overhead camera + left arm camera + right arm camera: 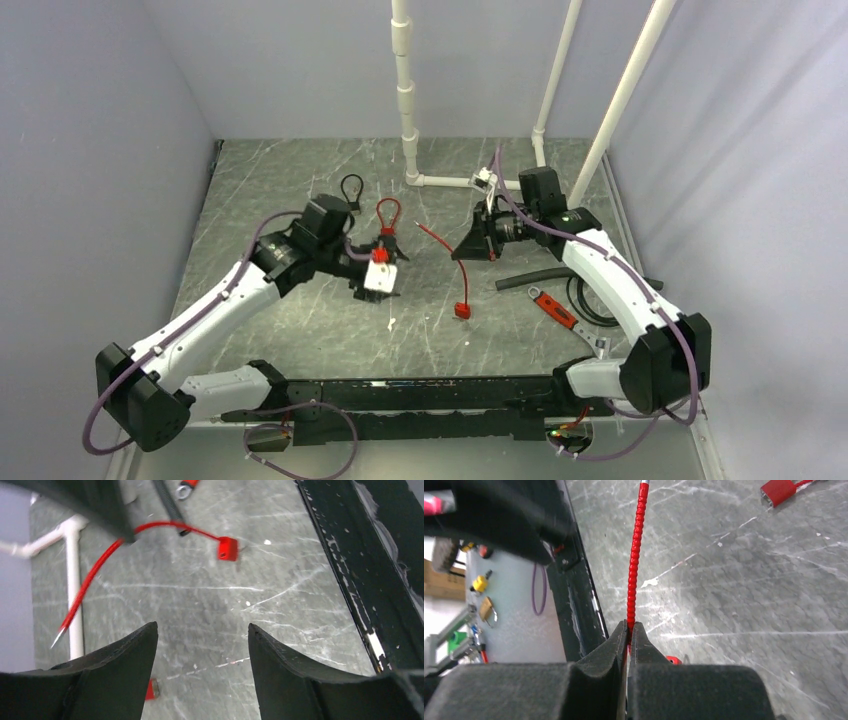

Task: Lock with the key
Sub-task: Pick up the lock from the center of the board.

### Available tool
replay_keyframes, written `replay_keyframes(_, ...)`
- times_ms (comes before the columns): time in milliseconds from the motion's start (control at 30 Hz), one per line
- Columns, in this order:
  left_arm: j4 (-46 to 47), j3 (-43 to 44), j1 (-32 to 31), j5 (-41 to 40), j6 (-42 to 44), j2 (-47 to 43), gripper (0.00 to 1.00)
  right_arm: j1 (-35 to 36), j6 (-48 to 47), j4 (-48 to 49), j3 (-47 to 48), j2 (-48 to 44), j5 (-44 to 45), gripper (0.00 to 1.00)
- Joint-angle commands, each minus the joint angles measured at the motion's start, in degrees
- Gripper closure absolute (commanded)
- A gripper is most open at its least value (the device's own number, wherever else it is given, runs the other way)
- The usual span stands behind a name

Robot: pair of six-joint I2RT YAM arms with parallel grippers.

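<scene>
A red cable lock is held above the table's middle: a ribbed red cable (440,240) ending in a small red block (462,310). My right gripper (472,244) is shut on the cable, which runs out from between the jaws in the right wrist view (636,545), with the block close by (778,491). My left gripper (386,270) hovers left of the cable, open and empty (202,625). It faces the block (227,548) and the cable's bare tip (56,641). A small red piece with a metal end (152,689) peeks beside the left finger. I cannot make out a key.
A red-loop lock (388,212) and a black-loop lock (351,187) lie behind the left gripper. A black hose (530,278), a red-handled wrench (555,308) and a black cable coil (592,302) lie right. White pipes (408,100) stand at the back, and a black rail (420,395) runs along the front.
</scene>
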Motion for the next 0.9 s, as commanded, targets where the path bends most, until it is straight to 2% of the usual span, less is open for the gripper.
replay_keyframes(0, 0.1, -5.4, -7.1, -4.3, 16.0, -1.4, 0.31, 1.6, 13.0, 12.3, 0.5, 4.2, -1.7, 1.00)
replay_keyframes(133, 6.4, -9.3, -12.9, -7.3, 21.7, 0.5, 0.39, 1.9, 17.7, 17.5, 0.1, 7.0, -1.5, 1.00)
replay_keyframes(233, 10.0, -9.5, -13.4, -7.0, 25.0, 3.4, 0.42, 2.3, 18.3, 17.3, 2.0, 9.0, -1.4, 1.00)
replay_keyframes(367, 13.1, -8.6, -14.0, -9.2, 30.9, 8.2, 0.40, 3.8, 19.6, 18.2, 3.0, 10.9, -0.4, 1.00)
replay_keyframes(533, 12.5, -6.1, -16.3, -14.1, 39.1, 13.8, 0.38, 5.4, 21.7, 19.0, 3.9, 13.4, 0.4, 1.00)
replay_keyframes(733, 18.4, -7.9, -16.7, -16.3, 43.7, 15.1, 0.43, 5.7, 22.5, 19.0, 5.1, 15.7, 0.2, 1.00)
replay_keyframes(867, 18.8, -8.3, -17.0, -17.8, 48.2, 16.8, 0.43, 5.8, 23.2, 19.3, 5.8, 17.0, -0.5, 1.00)
